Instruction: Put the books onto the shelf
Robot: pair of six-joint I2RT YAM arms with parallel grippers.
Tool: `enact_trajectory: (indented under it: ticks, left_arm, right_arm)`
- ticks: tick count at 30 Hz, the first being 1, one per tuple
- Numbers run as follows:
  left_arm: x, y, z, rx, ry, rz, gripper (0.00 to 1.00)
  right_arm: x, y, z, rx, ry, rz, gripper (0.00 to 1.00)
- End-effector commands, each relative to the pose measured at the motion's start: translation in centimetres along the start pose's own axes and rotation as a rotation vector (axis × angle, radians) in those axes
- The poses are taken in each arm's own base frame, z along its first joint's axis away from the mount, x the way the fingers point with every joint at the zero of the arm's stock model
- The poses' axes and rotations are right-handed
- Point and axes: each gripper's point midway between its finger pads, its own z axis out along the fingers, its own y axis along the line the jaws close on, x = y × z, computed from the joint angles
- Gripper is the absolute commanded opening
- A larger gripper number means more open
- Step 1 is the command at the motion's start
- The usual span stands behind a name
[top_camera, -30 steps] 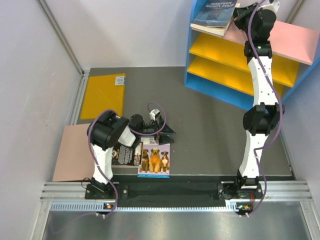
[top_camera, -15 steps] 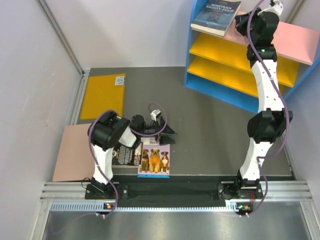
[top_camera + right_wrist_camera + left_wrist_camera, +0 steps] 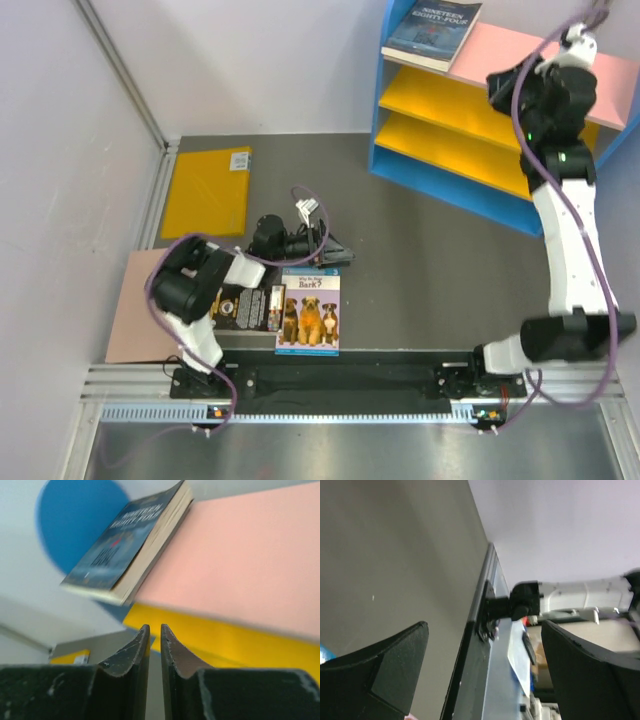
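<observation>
My left end effector (image 3: 335, 255), jaws apart, sits just beyond the dog book (image 3: 309, 320), whose long axis runs toward the shelf (image 3: 400, 150).

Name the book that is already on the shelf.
The dark navy book, lying flat on the shelf's pink top board. The dog book and black book lie on the table.

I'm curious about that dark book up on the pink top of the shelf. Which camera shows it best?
The top external view: the whole cover of the dark navy book shows, lying flat on the shelf, at its left end. The right wrist view is closer but blurred and slanted. The left wrist view misses it.
</observation>
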Motion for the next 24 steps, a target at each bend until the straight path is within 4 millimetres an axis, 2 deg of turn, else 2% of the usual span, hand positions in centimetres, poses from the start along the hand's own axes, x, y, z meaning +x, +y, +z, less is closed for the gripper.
enact_trajectory:
  ticks: [1, 2, 3, 4, 6, 7, 9, 10, 12, 13, 16, 19, 21, 22, 24]
  left_arm:
    - [-5.1, -3.2, -0.5, -0.194, -0.069, 0.373, 0.99]
    - [-6.6, -2.8, -1.0, -0.293, -0.118, 0.412, 0.99]
    - [-6.4, -2.2, -2.3, -0.398, -0.094, 0.445, 0.99]
    - [-7.9, -3.3, -2.7, -0.441, -0.124, 0.494, 0.99]
    - [-8.9, -2.8, -4.8, -0.595, -0.155, 0.536, 0.99]
    - [-9.7, -3.2, -5.4, -0.631, -0.177, 0.551, 0.99]
    - [-10.7, -3.3, -7.0, -0.719, -0.234, 0.556, 0.99]
    - [-10.3, -2.7, -7.7, -0.762, -0.232, 0.532, 0.99]
    - [-10.0, -2.1, -8.8, -0.823, -0.254, 0.485, 0.99]
    - [-9.9, -1.2, -9.5, -0.872, -0.263, 0.458, 0.99]
    - [-7.7, 1.1, -11.1, -0.965, -0.215, 0.362, 0.99]
    - [-4.9, 3.5, -12.3, -1.025, -0.176, 0.25, 0.99]
    - [-3.7, 4.1, -12.5, -1.028, -0.181, 0.189, 0.99]
    - [-2.4, 5.1, -13.0, -1.041, -0.166, 0.159, 0.98]
    - [-1.6, 5.3, -13.3, -1.035, -0.181, 0.129, 0.93]
  right_arm:
    - [3.9, 2.8, -6.8, -0.123, 0.083, -0.08, 0.2]
    - [5.5, 2.8, -7.5, -0.133, 0.117, -0.076, 0.21]
    - [6.3, 3.4, -9.2, -0.164, 0.131, -0.074, 0.23]
    - [10.7, 2.8, -9.6, -0.163, 0.229, -0.071, 0.24]
    - [13.7, 3.0, -11.3, -0.177, 0.285, -0.065, 0.26]
    - [17.6, 3.2, -12.1, -0.193, 0.371, -0.066, 0.3]
    - [21.0, 3.6, -13.3, -0.209, 0.45, -0.05, 0.35]
    - [24.1, 3.9, -14.4, -0.226, 0.53, -0.053, 0.37]
    - [27.5, 4.6, -15.6, -0.254, 0.623, -0.022, 0.41]
    - [30.0, 4.8, -16.8, -0.273, 0.692, -0.023, 0.44]
    - [34.3, 5.3, -19.1, -0.302, 0.845, -0.024, 0.51]
    - [37.1, 5.7, -21.1, -0.332, 0.96, 0.007, 0.59]
    - [38.1, 6.0, -22.1, -0.349, 1.01, 0.042, 0.61]
    - [38.8, 5.8, -22.5, -0.351, 1.027, 0.049, 0.66]
    - [39.7, 5.9, -23.3, -0.355, 1.067, 0.088, 0.69]
